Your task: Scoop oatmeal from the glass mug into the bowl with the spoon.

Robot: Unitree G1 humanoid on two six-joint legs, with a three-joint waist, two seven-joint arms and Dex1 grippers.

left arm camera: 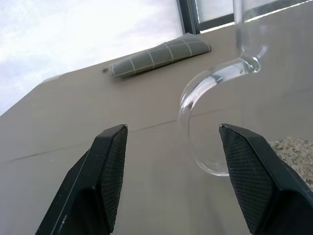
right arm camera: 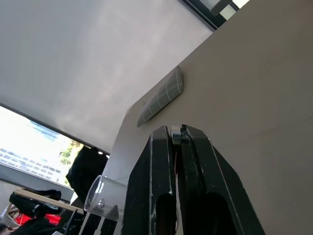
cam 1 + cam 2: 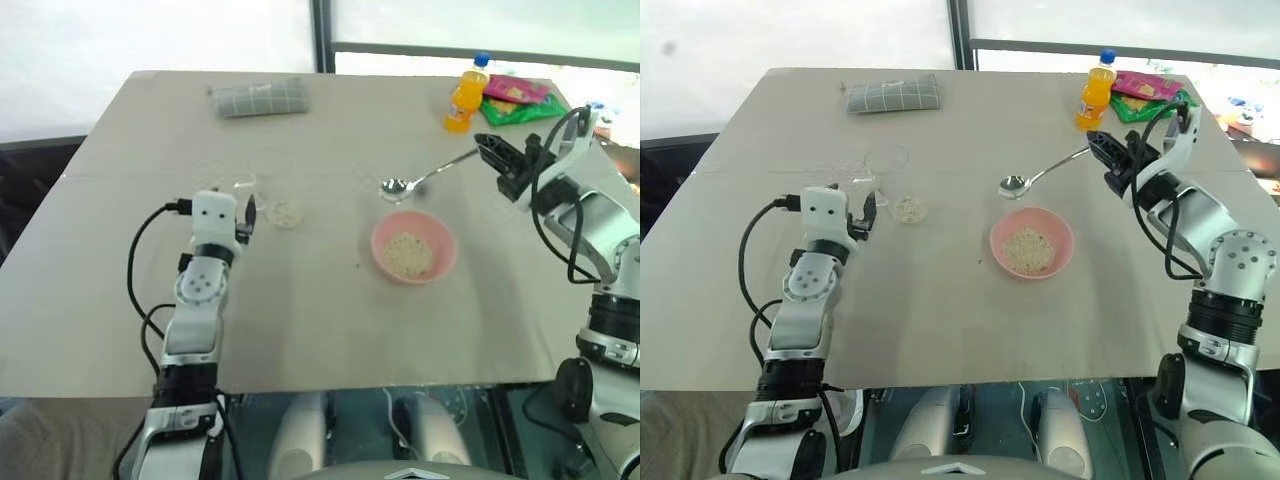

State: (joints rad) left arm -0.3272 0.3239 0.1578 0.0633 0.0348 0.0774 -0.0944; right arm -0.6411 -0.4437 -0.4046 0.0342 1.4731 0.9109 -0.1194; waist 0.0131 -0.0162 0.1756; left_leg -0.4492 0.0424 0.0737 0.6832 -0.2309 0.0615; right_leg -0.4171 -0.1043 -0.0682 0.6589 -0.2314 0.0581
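Right gripper (image 3: 487, 145) held spoon (image 3: 422, 177) near pink bowl (image 3: 440, 262) of oatmeal (image 3: 409, 254); left gripper (image 3: 244, 215) beside glass mug (image 3: 268, 200).

Bright daylight is pouring in from the windows (image 3: 470, 25) behind the table (image 3: 320, 330), washing out its far edge, casting only soft shadows and blurring the glass mug (image 1: 215, 112) close to the lens.

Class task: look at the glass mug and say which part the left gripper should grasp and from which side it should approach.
Grip the glass mug by its side handle, coming in level from the robot's side. The handle loop faces the open left gripper and sits between its fingers, so closing there probably gives the firmest hold.
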